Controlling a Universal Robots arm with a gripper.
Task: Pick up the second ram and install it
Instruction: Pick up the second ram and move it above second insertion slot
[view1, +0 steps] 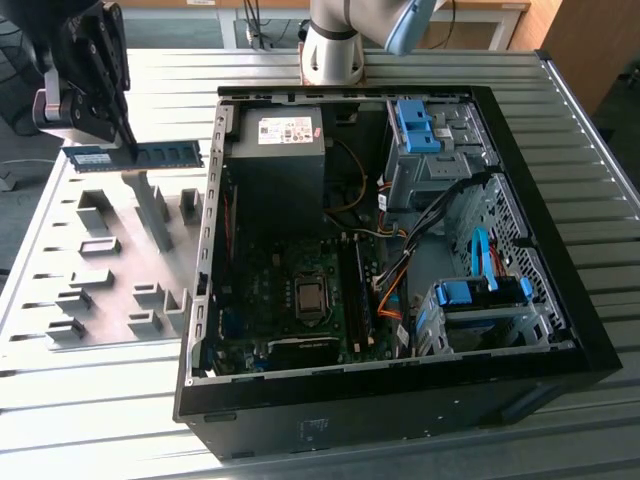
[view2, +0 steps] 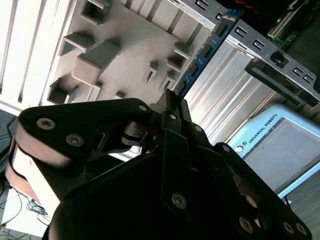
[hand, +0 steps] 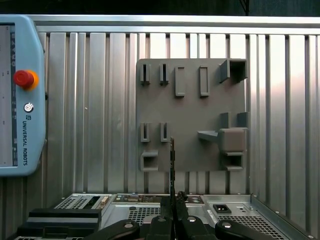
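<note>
**Second ram (view1: 165, 154) gripped above grey holder tray (view1: 120, 270)**

In the exterior view, the second ram is held level in the air by the gripper (view1: 129, 143). The fingers are closed on it near its middle, above the tray, to the exterior view's left of the open computer case (view1: 590, 340). In the second wrist view, the blue board (view2: 207, 50) is seen projecting from the closed fingers. In the first wrist view, it is seen edge-on (hand: 172, 160) over the tray.

Robotics laboratory work cell: a slatted aluminium worktable (view1: 90, 415) carries an opened desktop computer case (view1: 400, 405) and a grey fixture plate (view1: 115, 260); the robot arm's base (view1: 332, 45) stands on it, and a teach pendant (hand: 20, 100) with a red stop button lies nearby
</note>
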